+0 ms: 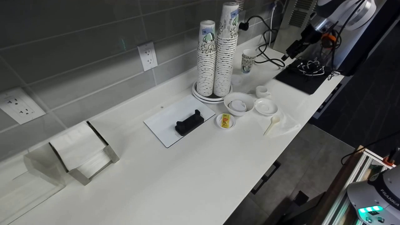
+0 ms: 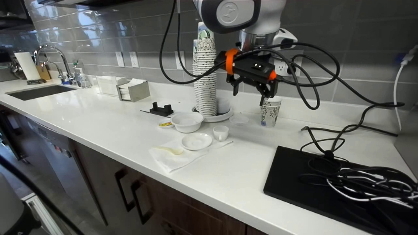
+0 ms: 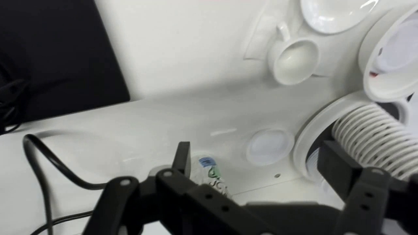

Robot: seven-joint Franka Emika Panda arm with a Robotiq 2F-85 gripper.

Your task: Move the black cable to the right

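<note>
The black cable (image 1: 266, 57) runs from a wall plug and lies in loops on the counter near the wall. In an exterior view it also shows (image 2: 352, 89), curving down from the outlet towards a black board. In the wrist view the cable (image 3: 65, 170) bends at the lower left and passes out of sight behind the left finger. My gripper (image 2: 249, 98) hangs in the air above the counter, near the short paper cups and apart from the cable. In the wrist view its fingers (image 3: 259, 160) are wide apart with nothing between them.
Short paper cups (image 2: 270, 112) stand below the gripper. Tall cup stacks (image 1: 226, 47) stand beside them. A black board (image 2: 284, 173) carries tangled black and white cords. A white mug (image 2: 221, 133), saucer (image 2: 197, 141) and bowl (image 2: 187, 122) sit nearby. The arm's own black cables loop around the gripper.
</note>
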